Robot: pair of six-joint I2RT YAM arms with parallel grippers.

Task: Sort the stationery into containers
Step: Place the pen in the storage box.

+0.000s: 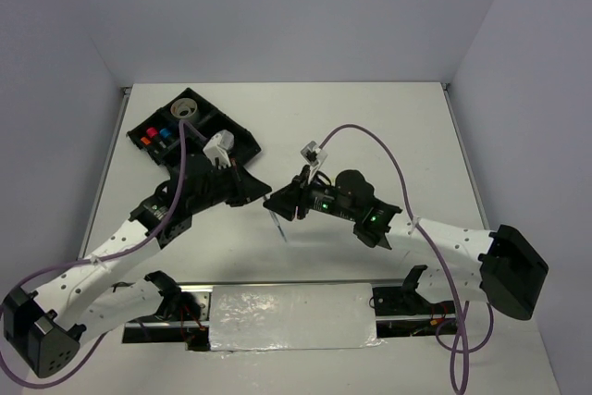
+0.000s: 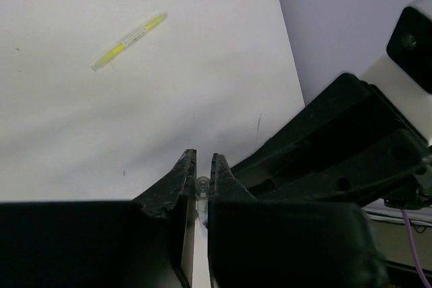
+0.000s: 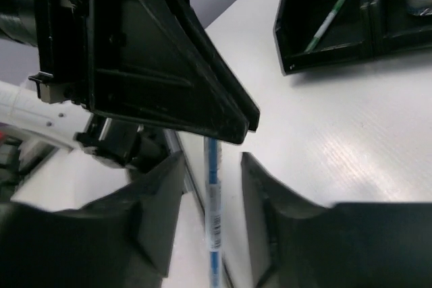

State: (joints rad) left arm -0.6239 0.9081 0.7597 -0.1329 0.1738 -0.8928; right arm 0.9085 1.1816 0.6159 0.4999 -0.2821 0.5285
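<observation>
Left fingers (image 2: 169,190) are pressed almost together, pinching the clear end of a blue-and-white pen (image 3: 213,200) between their tips. Right fingers (image 3: 155,200) are spread wide, one on each side of that pen's shaft and apart from it.

In the top view the two sets of fingers meet near the middle of the desk (image 1: 370,127). The left arm (image 1: 102,252) reaches in from 7 o'clock and the right arm (image 1: 444,238) from 4 o'clock.

The black tray (image 1: 231,125) sits at 10 o'clock on the desk. Its 12 o'clock compartment holds a greyish tape roll (image 1: 188,108). Its 9 o'clock compartment holds three highlighters (image 1: 157,134) with orange, blue and reddish-pink caps.

The right wrist view shows a green-and-white pen (image 3: 327,21) lying slantwise in the compartment beside the tape roll's. The left wrist view shows a yellow-green pen (image 2: 128,42) lying flat on the desk, well apart from the fingers.
</observation>
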